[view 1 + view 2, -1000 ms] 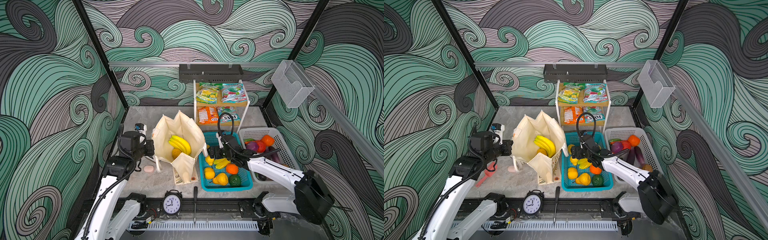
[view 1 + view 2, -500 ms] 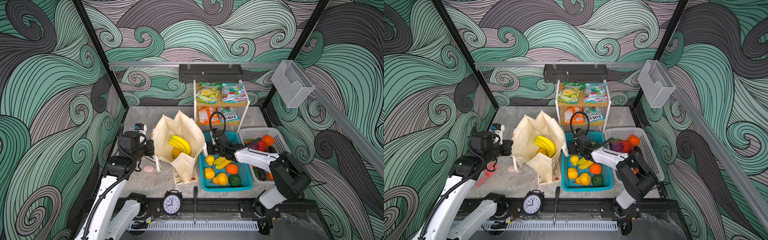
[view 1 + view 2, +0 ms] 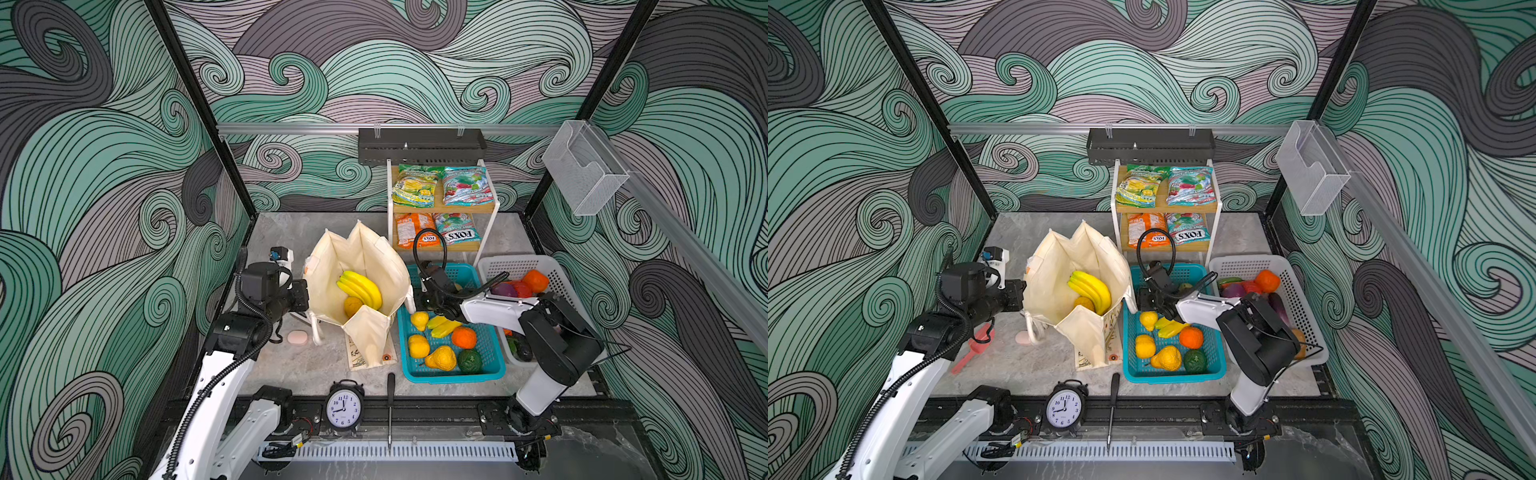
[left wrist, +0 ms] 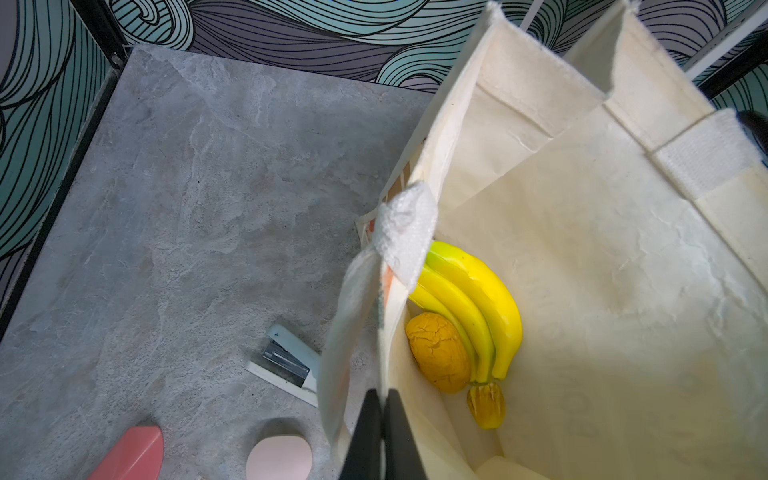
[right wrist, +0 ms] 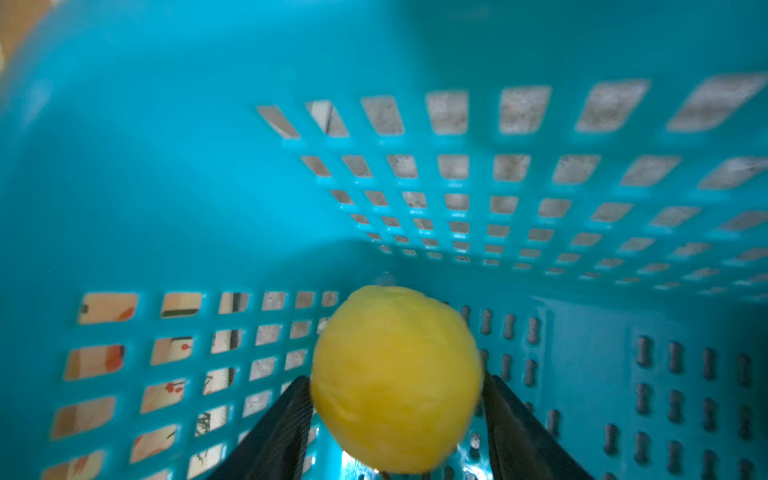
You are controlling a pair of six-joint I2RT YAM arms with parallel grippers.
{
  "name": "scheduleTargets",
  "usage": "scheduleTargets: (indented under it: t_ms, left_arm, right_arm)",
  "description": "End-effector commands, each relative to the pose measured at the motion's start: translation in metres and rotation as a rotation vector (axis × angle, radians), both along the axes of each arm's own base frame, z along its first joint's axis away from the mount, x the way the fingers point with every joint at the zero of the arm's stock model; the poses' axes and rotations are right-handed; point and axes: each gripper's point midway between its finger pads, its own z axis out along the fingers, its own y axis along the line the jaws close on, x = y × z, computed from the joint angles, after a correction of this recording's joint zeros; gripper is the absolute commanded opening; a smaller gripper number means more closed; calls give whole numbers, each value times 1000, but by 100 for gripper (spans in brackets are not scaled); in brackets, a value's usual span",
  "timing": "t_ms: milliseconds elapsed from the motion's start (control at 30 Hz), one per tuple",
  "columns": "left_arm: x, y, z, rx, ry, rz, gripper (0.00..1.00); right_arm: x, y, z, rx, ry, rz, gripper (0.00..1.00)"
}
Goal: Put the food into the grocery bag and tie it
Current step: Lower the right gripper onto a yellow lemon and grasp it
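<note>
The cream grocery bag point(image 3: 365, 257) point(image 3: 1067, 257) stands open, with a yellow banana bunch point(image 3: 361, 286) point(image 4: 469, 303) and a yellow-orange fruit point(image 3: 352, 305) point(image 4: 436, 353) inside. My left gripper point(image 3: 305, 297) point(image 4: 382, 399) is shut on the bag's left rim. In the right wrist view, my right gripper point(image 5: 397, 379) has a round yellow fruit point(image 5: 395, 374) between its part-open fingers, not yet gripped. A top view shows that gripper point(image 3: 419, 309) low in the teal basket point(image 3: 453, 376), next to the bag. More toy produce lies in the basket, including an orange point(image 3: 464, 337).
A white basket point(image 3: 519, 264) of vegetables stands to the right. Candy packets point(image 3: 415, 189) fill the shelf rack behind. A clock point(image 3: 344, 409) and screwdriver point(image 3: 390, 407) lie at the front edge. A pink soap point(image 3: 298, 337) and a stapler point(image 4: 286, 361) lie left of the bag.
My right gripper has shifted a little toward the bag inside the teal basket and partly closed around the yellow fruit. The right arm's elbow swung in. The left arm has stayed still.
</note>
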Motion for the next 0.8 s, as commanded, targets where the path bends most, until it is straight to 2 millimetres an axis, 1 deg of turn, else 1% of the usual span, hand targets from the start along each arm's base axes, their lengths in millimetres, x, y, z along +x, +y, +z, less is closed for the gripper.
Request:
scheduleTargets:
  t_ms: [0,100,200,300,400,500,600,767]
  left_arm:
    - [1,3,0,5,0,11,0]
    - [1,4,0,10,-2,15,0]
    - [0,3,1,7,-7,14,0]
    - [0,3,1,8,-6,13,0]
    - [0,3,1,9,-5,13,0]
    - [0,4,1,11,-6,14,0]
    - [0,4,1,12,-7,15,0]
    - [0,4,0,15,-2,15,0]
  right_arm:
    - [7,-5,5,-17,-27,-32,66]
    - [8,-8,-1,-38,-20,-41,66]
    - [11,-7,-1,-39,-30,-48,69]
    - [14,-9,0,-48,-46,-53,69]
    - [15,-11,1,-60,-56,-57,65]
    - [15,-12,1,-66,-60,-55,59]
    - [15,-10,3,-50,-68,-50,57]
    - [14,-12,12,-42,-95,-51,51]
